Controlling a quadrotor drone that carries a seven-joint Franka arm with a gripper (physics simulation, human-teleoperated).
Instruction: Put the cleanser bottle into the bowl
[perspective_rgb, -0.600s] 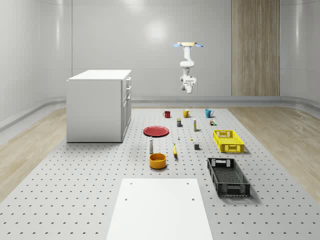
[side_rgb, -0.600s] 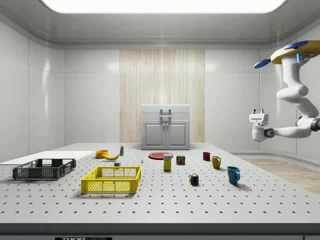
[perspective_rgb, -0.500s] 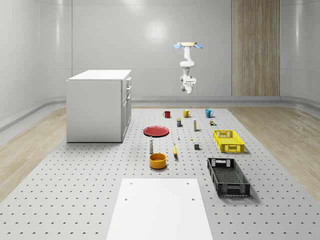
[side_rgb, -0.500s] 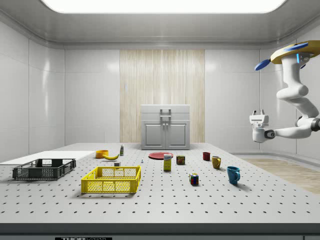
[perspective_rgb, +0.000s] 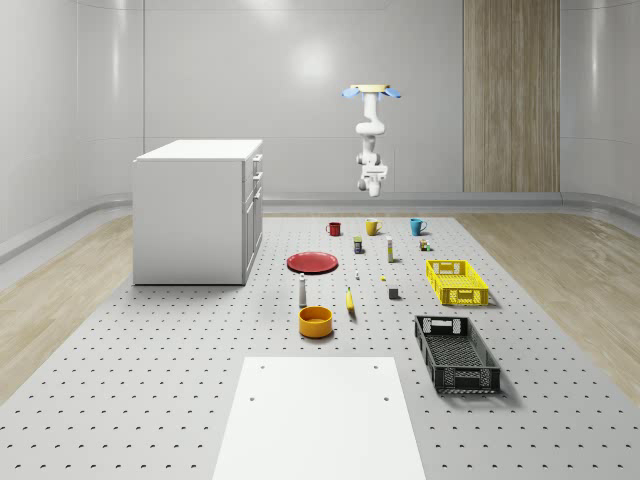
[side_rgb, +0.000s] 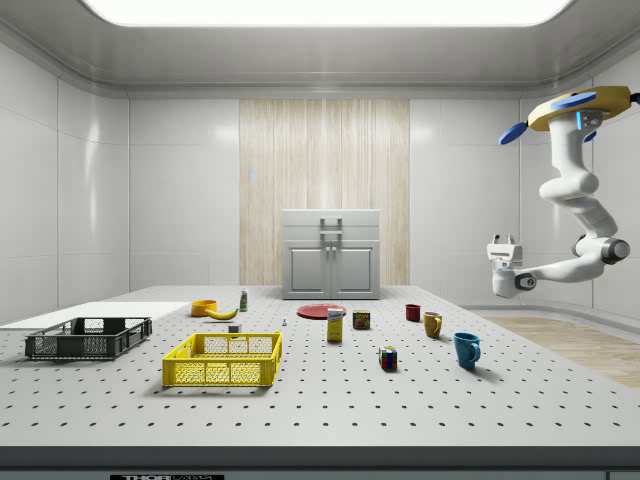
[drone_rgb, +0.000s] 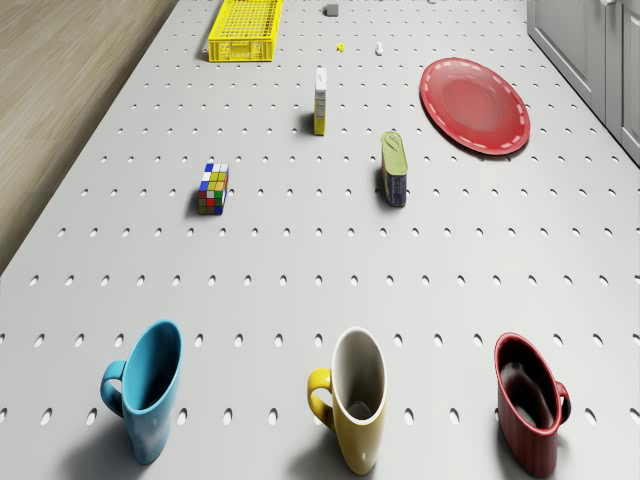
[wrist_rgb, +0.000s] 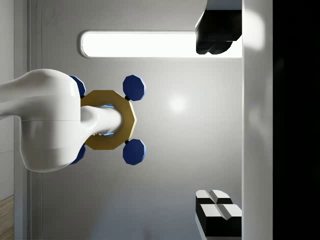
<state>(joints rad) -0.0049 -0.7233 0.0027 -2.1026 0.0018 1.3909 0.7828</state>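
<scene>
Orange bowl (perspective_rgb: 315, 320); red plate (drone_rgb: 474, 105); yellow crate (perspective_rgb: 456, 281)

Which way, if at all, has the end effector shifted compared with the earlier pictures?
Yes. In the side view the end effector now sits lower and further toward that view's left, closer to the grey two-door cabinet at the back.

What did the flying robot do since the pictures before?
The drone shifted toward the side view's left and sank slightly, hovering past the table's mug end. Its gripper went with it, lower now, holding nothing. The cleanser bottle, orange bowl and mugs haven't moved.
</scene>
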